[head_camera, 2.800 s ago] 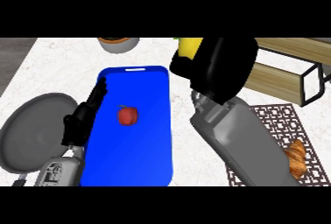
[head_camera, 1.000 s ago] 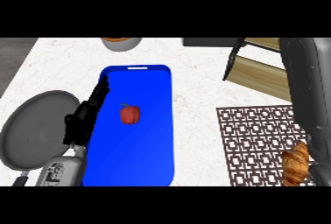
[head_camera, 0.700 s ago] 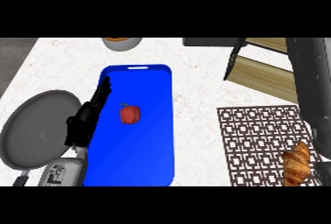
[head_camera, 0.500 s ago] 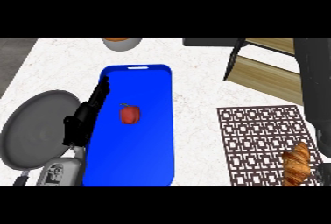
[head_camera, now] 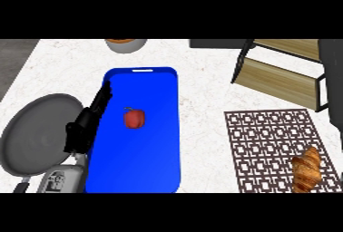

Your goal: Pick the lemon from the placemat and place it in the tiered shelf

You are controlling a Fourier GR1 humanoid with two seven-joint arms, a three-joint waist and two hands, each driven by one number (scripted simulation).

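Note:
No lemon shows anywhere in the head view. The tiered shelf (head_camera: pixel 285 74), wooden boards in a black frame, stands at the upper right. Below it lies the brown patterned placemat (head_camera: pixel 268 145), which carries only a croissant (head_camera: pixel 307 168) at its lower right corner. Of my right arm (head_camera: pixel 333 77) only a dark strip along the right edge is visible, crossing the shelf's end; its hand is out of view. My left hand (head_camera: pixel 87 127) rests open with straight fingers on the left rim of the blue tray (head_camera: pixel 150 154).
A red bell pepper (head_camera: pixel 134 118) lies in the middle of the blue tray. A grey round pan (head_camera: pixel 36 131) sits at the left, beside my left hand. A bowl (head_camera: pixel 125 44) stands at the top edge.
The right hand, which held the yellow lemon to the left of the shelf 2.8 s ago, has swung away to the right edge. The lemon is out of sight. The left hand has not moved.

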